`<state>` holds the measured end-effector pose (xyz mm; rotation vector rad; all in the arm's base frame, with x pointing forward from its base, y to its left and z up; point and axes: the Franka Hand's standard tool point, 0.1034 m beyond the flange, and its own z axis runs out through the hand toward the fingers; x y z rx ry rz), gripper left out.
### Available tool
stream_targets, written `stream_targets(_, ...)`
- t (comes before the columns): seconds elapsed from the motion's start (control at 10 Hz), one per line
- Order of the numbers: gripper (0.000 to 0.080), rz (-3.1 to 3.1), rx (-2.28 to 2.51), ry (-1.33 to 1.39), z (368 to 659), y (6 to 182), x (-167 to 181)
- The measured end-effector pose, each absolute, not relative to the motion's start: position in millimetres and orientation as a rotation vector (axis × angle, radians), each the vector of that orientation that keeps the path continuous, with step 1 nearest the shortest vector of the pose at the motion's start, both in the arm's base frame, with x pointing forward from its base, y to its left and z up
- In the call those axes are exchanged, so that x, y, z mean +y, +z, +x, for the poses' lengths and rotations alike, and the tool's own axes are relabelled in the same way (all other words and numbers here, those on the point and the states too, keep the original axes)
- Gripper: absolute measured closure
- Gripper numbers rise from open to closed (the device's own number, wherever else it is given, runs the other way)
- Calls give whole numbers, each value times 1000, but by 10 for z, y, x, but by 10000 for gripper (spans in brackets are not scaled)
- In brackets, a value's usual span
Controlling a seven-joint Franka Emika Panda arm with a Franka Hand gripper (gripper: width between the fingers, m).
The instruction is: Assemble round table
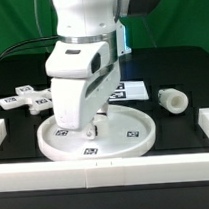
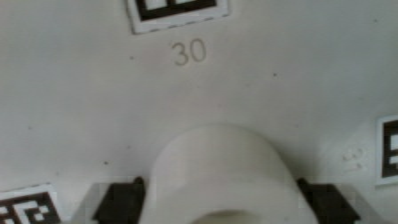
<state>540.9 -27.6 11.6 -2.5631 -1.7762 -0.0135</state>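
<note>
The large rimmed round disc (image 1: 131, 140) lies flat near the front of the table. My gripper (image 1: 94, 127) is straight down over its middle. In the wrist view the disc's face (image 2: 89, 100) fills the frame, with the number 30 and square tags on it. A white rounded hub (image 2: 222, 165) rises from the disc's centre between my dark fingers (image 2: 121, 202); both pads sit against its sides with no gap showing. The short thick cylinder leg (image 1: 173, 100) lies on the exterior view's right. The small cross-shaped piece (image 1: 22, 99) lies on the exterior view's left.
The marker board (image 1: 133, 90) lies behind the disc, partly hidden by the arm. White border rails run along the front (image 1: 107, 172) and stand at both sides (image 1: 208, 121). The table surface is black.
</note>
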Motion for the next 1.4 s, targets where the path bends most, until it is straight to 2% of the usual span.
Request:
stream_targets(0.8, 394, -2483, -1873, -59, 5646, 114, 362)
stream_targets(1.2, 394, -2472, -1872, -38, 5653, 112, 385)
stream_targets(1.3, 372, -2472, -1872, -38, 5653, 111, 384)
stream_targets(1.4, 215, -2473, -1871, -38, 5653, 111, 383)
